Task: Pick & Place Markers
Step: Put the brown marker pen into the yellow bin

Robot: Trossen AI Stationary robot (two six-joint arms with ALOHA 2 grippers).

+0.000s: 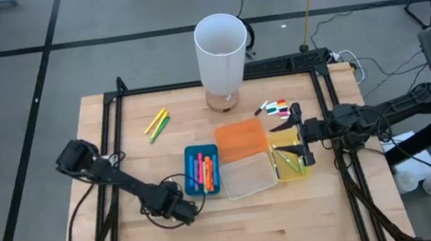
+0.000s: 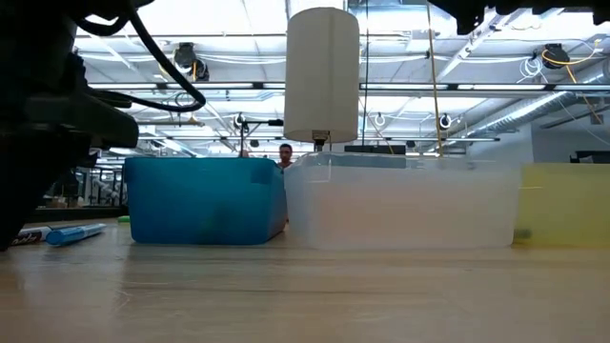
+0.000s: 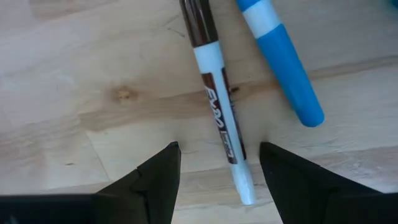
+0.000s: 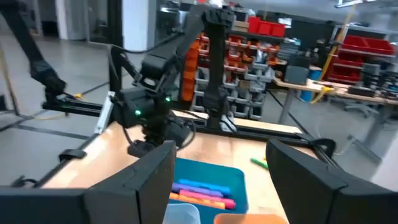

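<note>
A white marker with a dark brown cap (image 3: 217, 106) lies flat on the wooden table. My left gripper (image 3: 219, 149) points down over it, open, with one finger on either side of its barrel and touching nothing. A blue marker (image 3: 283, 68) lies next to it, also seen in the low view (image 2: 74, 233). In the high view my left gripper (image 1: 184, 212) is near the table's front, left of the blue bin (image 1: 192, 174), which holds several markers (image 1: 206, 171). My right gripper (image 1: 298, 138) hovers open over the yellow bin (image 1: 294, 170).
A clear bin (image 1: 248, 175) and an orange bin (image 1: 241, 138) stand between the blue and yellow ones. A tall white cylinder (image 1: 221, 52) stands at the far edge. Yellow and green markers (image 1: 157, 124) lie far left, and several more markers (image 1: 277, 109) far right.
</note>
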